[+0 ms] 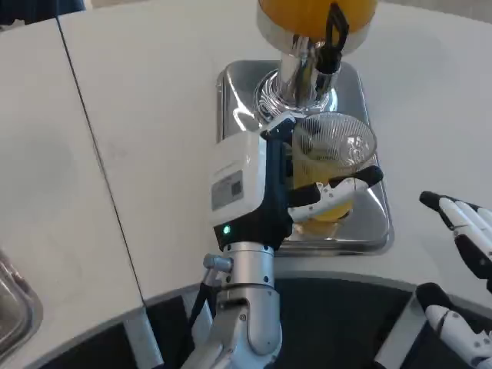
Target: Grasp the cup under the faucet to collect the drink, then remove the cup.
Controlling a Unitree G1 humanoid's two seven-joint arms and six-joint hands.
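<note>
A clear ribbed cup (335, 165) holding orange drink stands on the shiny steel drip tray (369, 231), just in front of the dispenser's chrome stem (298, 77). Above it sits the orange juice tank (315, 15) with a black tap lever (335, 34). My left hand (265, 188) wraps the cup from its left side, one finger (338, 188) crossing the cup's front and another up at the rim. My right hand (461, 231) rests at the right edge of the picture, fingers spread, holding nothing.
The white table (138, 154) stretches wide to the left, with a dark seam (100, 169) running across it. A metal-rimmed object (11, 300) sits at the lower left edge. The table's curved front edge lies just below the tray.
</note>
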